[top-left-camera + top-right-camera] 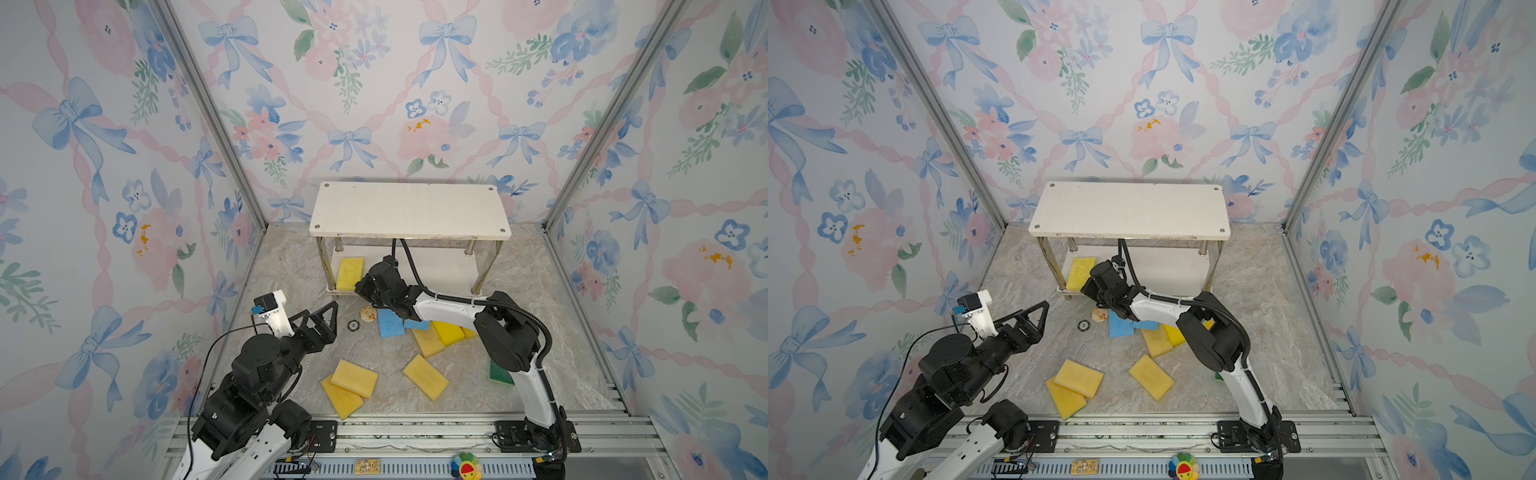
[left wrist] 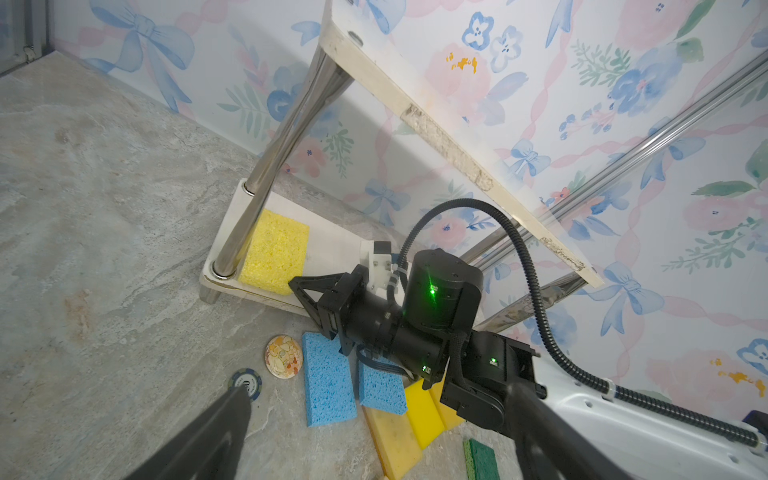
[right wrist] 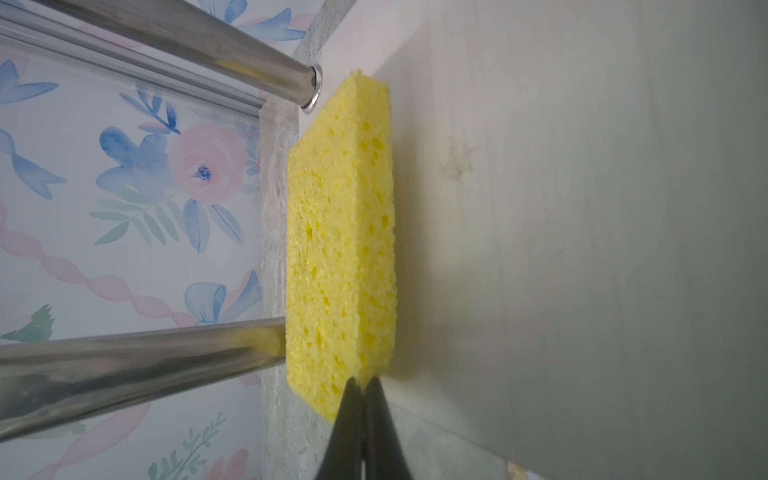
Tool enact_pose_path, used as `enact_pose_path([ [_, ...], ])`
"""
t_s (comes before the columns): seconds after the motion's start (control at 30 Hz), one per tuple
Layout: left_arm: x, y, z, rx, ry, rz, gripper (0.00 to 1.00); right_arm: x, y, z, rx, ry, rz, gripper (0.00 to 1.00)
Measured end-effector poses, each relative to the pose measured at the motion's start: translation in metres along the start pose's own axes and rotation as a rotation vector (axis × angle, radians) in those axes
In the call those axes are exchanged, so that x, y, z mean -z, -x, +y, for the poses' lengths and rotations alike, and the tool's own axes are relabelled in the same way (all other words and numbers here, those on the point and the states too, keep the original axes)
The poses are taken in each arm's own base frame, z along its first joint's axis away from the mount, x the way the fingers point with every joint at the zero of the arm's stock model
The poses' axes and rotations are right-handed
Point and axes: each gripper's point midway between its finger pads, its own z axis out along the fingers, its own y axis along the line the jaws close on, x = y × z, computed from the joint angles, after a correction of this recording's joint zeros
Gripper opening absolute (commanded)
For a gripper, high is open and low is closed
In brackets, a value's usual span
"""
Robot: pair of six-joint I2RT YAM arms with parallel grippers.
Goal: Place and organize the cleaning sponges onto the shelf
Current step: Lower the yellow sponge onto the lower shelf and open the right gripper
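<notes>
Top views: marbled grey tabletop (image 1: 291,266), white shelf (image 1: 409,210), floral walls (image 1: 374,104).

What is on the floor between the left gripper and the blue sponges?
Two small round discs lie there: a dark chip and a patterned badge. Both top views show them.

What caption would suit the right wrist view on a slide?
Right gripper, jaws shut, touching the corner of a yellow sponge lying on the shelf lower board.
</notes>
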Motion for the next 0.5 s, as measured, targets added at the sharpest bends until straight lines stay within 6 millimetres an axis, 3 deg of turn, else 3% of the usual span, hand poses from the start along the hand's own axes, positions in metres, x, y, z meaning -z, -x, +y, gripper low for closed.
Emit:
enact_pose_path([
  [0.23, 0.000, 0.001, 0.001, 0.000, 0.005, -0.004, 0.98, -0.011, -0.002, -0.012, 0.001, -0.020, 0.017, 0.20],
  [0.37, -0.001, 0.000, 0.001, -0.001, 0.007, -0.003, 0.98, -0.011, -0.001, -0.003, 0.009, -0.003, 0.022, 0.36],
  [0.5, -0.001, 0.000, 0.001, -0.002, 0.010, 0.000, 0.98, -0.011, -0.001, -0.001, 0.013, 0.004, 0.026, 0.44],
])
